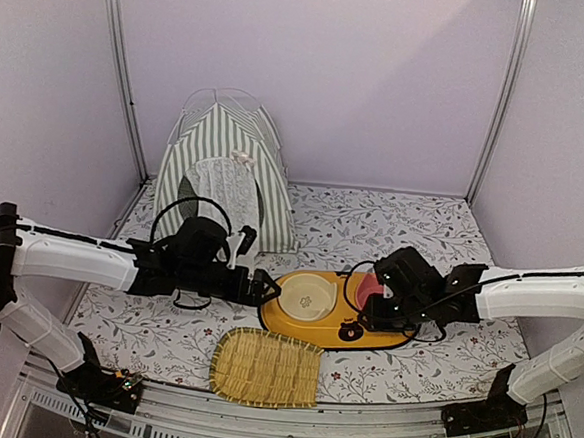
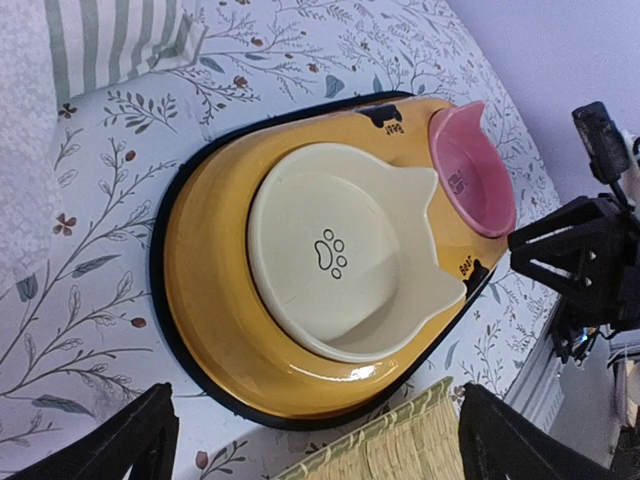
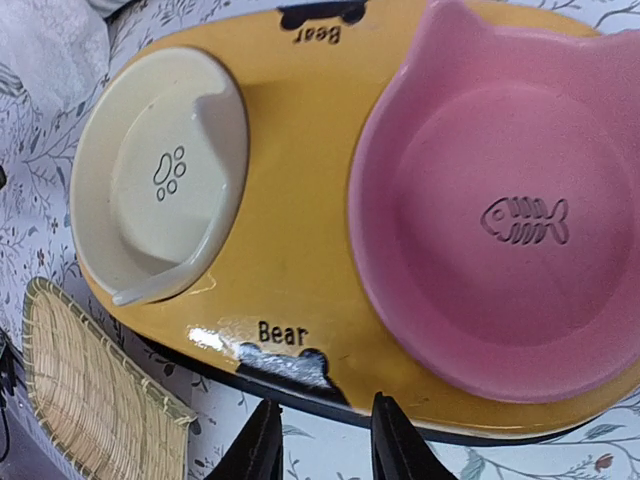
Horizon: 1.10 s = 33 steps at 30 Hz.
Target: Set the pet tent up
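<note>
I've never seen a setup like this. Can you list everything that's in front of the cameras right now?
pet tent: one, grey-green and white stripes with a white lace door, standing at the back of the table on the left arm's side
feeding tray: one, yellow with a black rim, mid-table
cream bowl: one, paw print, in the feeding tray
pink bowl: one, fishbone print, in the feeding tray
woven tray: one, straw-coloured, near edge
tablecloth: one, white with a leaf print, over the table
left gripper: one, black, open, by the cream bowl's end
right gripper: one, black, open, by the pink bowl's end
</note>
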Each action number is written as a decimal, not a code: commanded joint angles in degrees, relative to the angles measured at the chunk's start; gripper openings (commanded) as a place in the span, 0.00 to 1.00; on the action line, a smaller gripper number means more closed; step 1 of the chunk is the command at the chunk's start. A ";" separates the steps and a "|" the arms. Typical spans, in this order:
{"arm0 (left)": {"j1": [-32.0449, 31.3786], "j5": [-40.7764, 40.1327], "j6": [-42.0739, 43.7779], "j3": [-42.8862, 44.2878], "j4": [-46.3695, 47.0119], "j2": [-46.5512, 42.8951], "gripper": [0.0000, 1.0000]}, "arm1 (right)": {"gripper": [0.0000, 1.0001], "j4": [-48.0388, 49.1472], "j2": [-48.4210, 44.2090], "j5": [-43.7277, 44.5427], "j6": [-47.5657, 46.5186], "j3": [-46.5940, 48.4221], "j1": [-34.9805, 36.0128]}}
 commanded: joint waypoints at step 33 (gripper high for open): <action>-2.30 8.34 1.33 32.46 4.17 38.39 0.57 | 0.74 10.79 16.18 -1.53 -6.32 2.10 -17.59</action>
